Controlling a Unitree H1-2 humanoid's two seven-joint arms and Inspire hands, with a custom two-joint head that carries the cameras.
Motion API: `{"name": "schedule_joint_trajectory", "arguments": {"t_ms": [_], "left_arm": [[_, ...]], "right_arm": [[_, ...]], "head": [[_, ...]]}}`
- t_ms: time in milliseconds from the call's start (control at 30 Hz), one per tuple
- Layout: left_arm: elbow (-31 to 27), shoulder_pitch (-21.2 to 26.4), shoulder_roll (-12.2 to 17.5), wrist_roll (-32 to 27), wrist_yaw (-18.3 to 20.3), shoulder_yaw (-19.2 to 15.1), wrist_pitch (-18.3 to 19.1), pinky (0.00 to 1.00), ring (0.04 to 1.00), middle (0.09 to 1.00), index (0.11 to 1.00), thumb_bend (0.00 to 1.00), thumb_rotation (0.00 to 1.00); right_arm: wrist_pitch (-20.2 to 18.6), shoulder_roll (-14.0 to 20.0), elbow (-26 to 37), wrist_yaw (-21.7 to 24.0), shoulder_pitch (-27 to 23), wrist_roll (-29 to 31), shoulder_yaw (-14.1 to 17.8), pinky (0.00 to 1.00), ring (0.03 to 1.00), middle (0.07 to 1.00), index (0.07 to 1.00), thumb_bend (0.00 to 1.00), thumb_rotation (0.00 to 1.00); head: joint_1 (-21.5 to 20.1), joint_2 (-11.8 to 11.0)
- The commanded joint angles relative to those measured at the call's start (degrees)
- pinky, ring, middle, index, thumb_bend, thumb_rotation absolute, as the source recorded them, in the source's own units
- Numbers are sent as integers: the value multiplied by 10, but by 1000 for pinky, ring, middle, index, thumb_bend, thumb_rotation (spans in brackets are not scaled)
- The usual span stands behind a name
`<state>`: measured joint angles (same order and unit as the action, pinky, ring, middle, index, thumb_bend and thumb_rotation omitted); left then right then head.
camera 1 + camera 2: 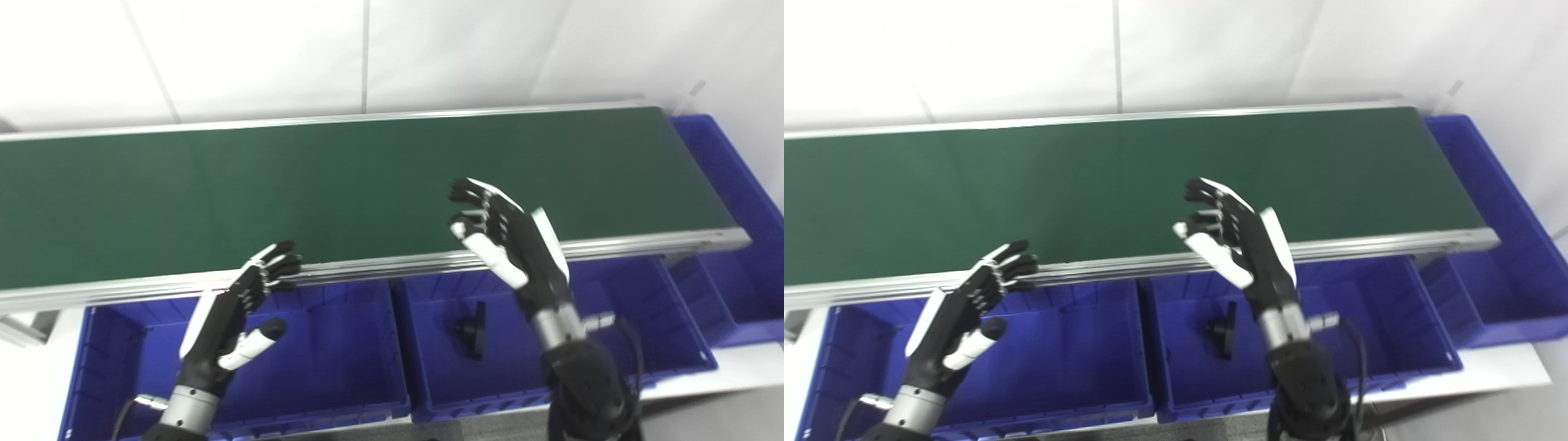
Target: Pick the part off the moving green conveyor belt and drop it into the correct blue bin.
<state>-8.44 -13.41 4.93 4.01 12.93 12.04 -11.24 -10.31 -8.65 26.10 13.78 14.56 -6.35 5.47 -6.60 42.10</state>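
Observation:
The green conveyor belt (pixel 343 184) runs across the view with no part on it. A black part (pixel 472 331) lies in the middle blue bin (pixel 649 343), also seen in the right eye view (pixel 1222 337). My right hand (pixel 508 236) is open and empty, raised over the belt's near rail above that bin. My left hand (pixel 242 306) is open and empty, its fingertips near the rail, over the left blue bin (pixel 343 367).
A third blue bin (pixel 741 202) stands at the belt's right end. The aluminium rail (pixel 380 266) borders the belt's near edge. A white wall rises behind the belt.

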Motion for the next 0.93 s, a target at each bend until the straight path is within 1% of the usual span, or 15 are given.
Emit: {"name": "schedule_joint_trajectory", "arguments": {"t_ms": [0,67,133,167,267,400,500,533,667,733,900], "left_arm": [[-5,0,-13,3,-9,9,-30,756,806,816,849,771,773],[2,-1,-16,10,-11,15,-32,771,818,823,854,780,780],[8,-1,-18,15,-13,18,-36,778,824,826,855,780,784],[12,-1,-20,22,-15,21,-39,779,826,827,856,781,785],[26,-1,-24,38,-24,27,-50,780,830,839,853,787,787],[38,-1,-24,53,-31,31,-65,770,833,848,857,764,789],[44,-2,-23,54,-33,32,-73,774,834,851,859,766,787],[46,-3,-22,55,-33,32,-76,775,835,851,860,768,788],[53,-3,-22,56,-33,33,-84,776,835,849,860,763,788],[55,-4,-22,55,-32,34,-87,776,837,848,856,752,780],[65,-5,-20,57,-36,35,-97,782,843,853,855,761,780]], "right_arm": [[120,-2,-51,-7,20,69,-3,640,694,789,795,700,786],[183,12,-108,-5,26,80,-7,653,694,781,793,727,824],[210,22,-132,-7,26,85,-10,657,692,776,788,743,838],[227,32,-152,-4,23,88,-11,658,691,775,788,746,840],[259,54,-198,6,18,103,-16,664,691,770,777,752,835],[288,76,-234,1,15,99,-34,662,696,774,781,742,830],[308,90,-251,-1,14,93,-51,666,699,780,794,741,830],[312,94,-255,-2,13,89,-56,667,700,782,799,739,832],[323,105,-263,-10,14,73,-73,644,683,770,806,751,837],[330,109,-266,-14,14,63,-79,636,679,770,804,731,854],[343,117,-276,-22,13,54,-90,630,678,774,804,711,860]], "head": [[12,-7],[20,-14],[24,-18],[34,-29],[45,-40],[52,-54],[53,-58],[53,-62],[56,-70],[57,-72],[55,-88]]}}
